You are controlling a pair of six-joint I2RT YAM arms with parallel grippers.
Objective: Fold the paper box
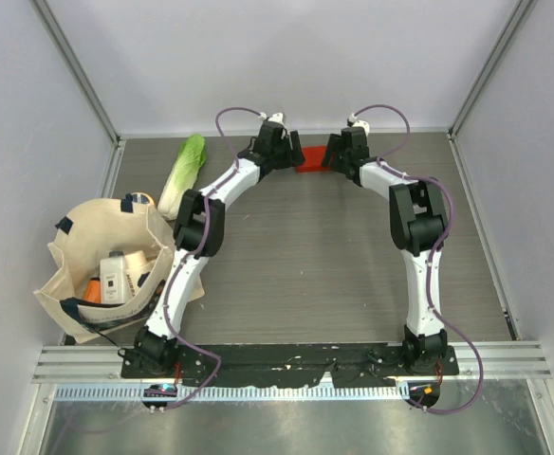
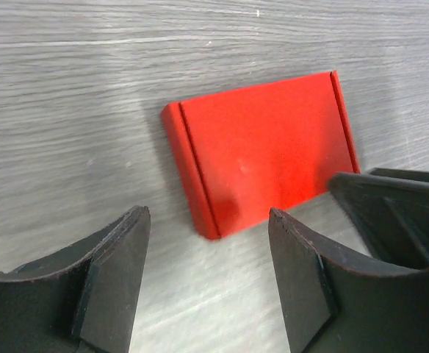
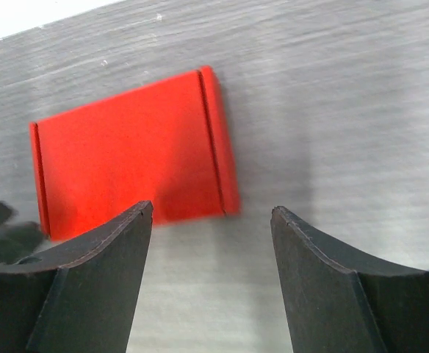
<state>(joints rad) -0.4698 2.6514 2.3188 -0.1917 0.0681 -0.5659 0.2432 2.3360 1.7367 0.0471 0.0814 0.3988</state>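
The paper box point(image 1: 312, 158) lies closed and flat on the grey table at the far middle, a bright red rectangle with creased edges. In the left wrist view the paper box point(image 2: 262, 147) sits just beyond my left gripper point(image 2: 208, 220), which is open with only table between its fingers. My right gripper point(image 3: 211, 213) is open too, and the paper box point(image 3: 130, 158) lies a little past its left finger. From above, the left gripper point(image 1: 291, 152) and the right gripper point(image 1: 331, 152) flank the box on either side. Neither touches it.
A beige tote bag point(image 1: 106, 270) holding several items stands at the left near the left arm's base. A napa cabbage point(image 1: 182, 171) lies at the back left. Metal frame posts and white walls close off the table's sides and back.
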